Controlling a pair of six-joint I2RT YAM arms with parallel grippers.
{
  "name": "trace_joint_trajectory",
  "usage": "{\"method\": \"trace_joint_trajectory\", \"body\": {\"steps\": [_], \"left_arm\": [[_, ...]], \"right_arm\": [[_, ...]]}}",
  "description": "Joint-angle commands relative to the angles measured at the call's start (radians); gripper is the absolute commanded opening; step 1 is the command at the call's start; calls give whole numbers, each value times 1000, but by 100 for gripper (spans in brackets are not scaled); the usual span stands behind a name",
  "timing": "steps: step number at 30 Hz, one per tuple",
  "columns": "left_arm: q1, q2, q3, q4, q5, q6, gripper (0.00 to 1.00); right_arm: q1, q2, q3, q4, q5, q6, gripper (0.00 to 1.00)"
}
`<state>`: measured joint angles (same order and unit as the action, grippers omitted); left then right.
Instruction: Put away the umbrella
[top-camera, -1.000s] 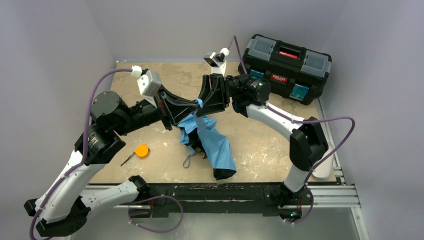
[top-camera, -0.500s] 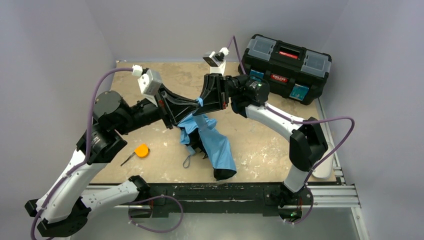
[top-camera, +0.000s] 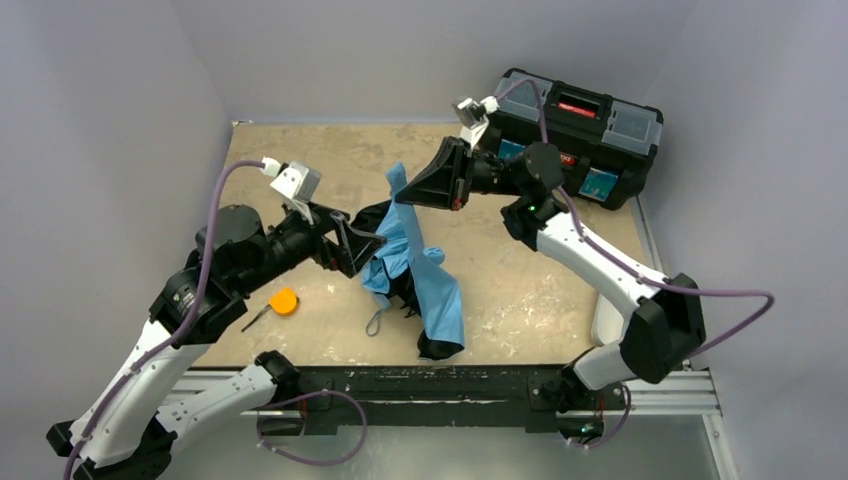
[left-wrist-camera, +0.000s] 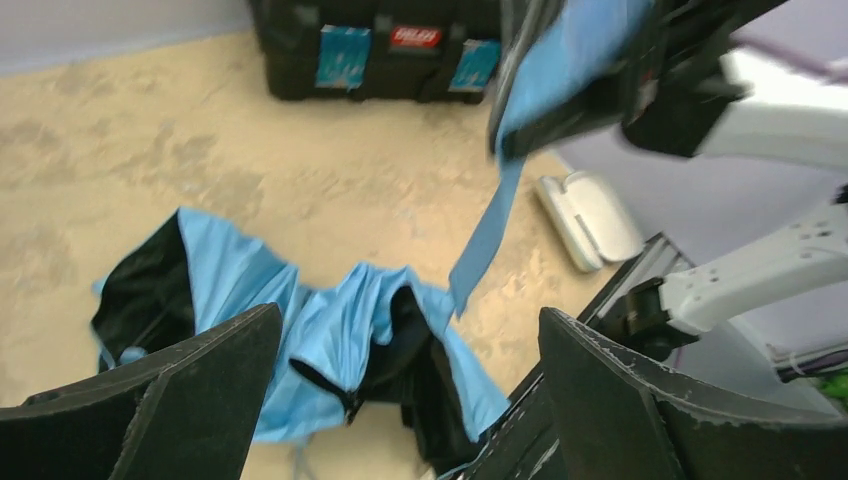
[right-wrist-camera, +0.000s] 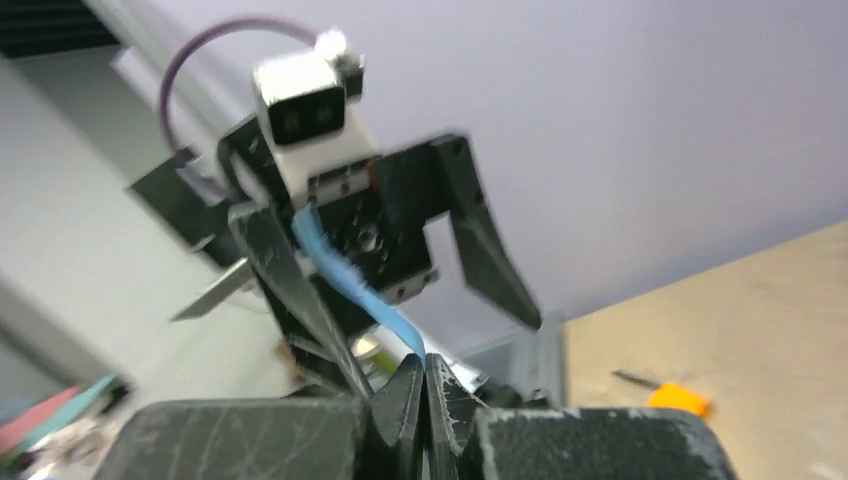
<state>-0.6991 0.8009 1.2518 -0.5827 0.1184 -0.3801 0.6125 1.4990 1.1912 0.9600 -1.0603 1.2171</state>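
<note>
The umbrella (top-camera: 440, 300) lies collapsed mid-table, its light blue fabric crumpled with the black lining showing. My right gripper (top-camera: 399, 190) is shut on a narrow blue strip of it (right-wrist-camera: 345, 270) and holds that end raised above the heap; the jaws (right-wrist-camera: 424, 370) meet just below the strip's tip. In the left wrist view the strip (left-wrist-camera: 487, 235) hangs over the fabric (left-wrist-camera: 330, 330). My left gripper (top-camera: 362, 245) stands open just left of the umbrella with nothing between its fingers (left-wrist-camera: 640, 400). The handle is hidden.
A black toolbox (top-camera: 580, 135) sits shut at the back right. Near the left front lies a small orange tape measure (top-camera: 284, 301). A pale oblong case (top-camera: 603, 318) rests by the right edge, beside my right arm.
My left gripper has opened, let go of the blue strip and drawn back to the left. My right gripper has shut on the strip and stayed at about the same height, holding the fabric up.
</note>
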Motion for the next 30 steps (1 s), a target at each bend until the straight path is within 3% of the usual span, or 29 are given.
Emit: {"method": "trace_joint_trajectory", "body": {"steps": [1,7,11,20,30], "left_arm": [[12,-38,-87,-88,-115,-27,100],[12,-58,-234,-79,-215,-7,100],[13,-14,-322,-7,-203,66,100],[42,244,-408,161,-148,139,100],[60,527,-523,414,-84,99,100]], "right_arm": [[-4,-70,102,-652,268,-539,0],[-31,36,198,-727,376,-571,0],[-35,115,268,-727,364,-596,0],[-49,224,309,-667,343,-579,0],[-87,255,248,-601,317,-519,0]]}}
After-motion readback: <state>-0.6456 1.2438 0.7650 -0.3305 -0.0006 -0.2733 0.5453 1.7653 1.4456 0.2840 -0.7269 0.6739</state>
